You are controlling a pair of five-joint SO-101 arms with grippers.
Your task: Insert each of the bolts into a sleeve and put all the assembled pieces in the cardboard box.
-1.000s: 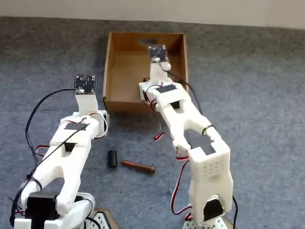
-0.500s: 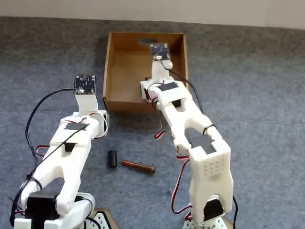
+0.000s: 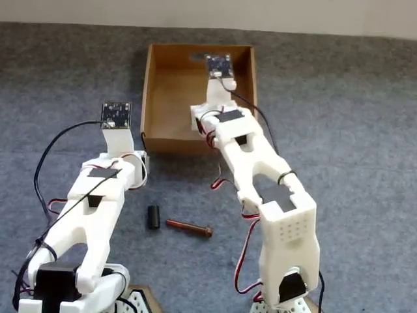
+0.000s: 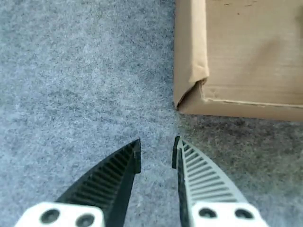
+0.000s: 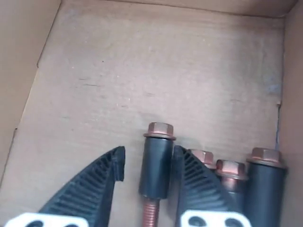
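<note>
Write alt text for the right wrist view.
The right gripper, open, straddles a copper bolt fitted in a black sleeve inside the cardboard box. More sleeved bolts sit beside it, by the box wall.

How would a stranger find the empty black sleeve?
From the brown cardboard box, look at the grey carpet between the white left arm and right arm. The short black cylindrical sleeve lies beside a long copper bolt, with no bolt inside.

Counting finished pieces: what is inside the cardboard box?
Four bolts. Two visibly sleeved, one between the right hand's fingers. A finger hides the other two's shafts.
</note>
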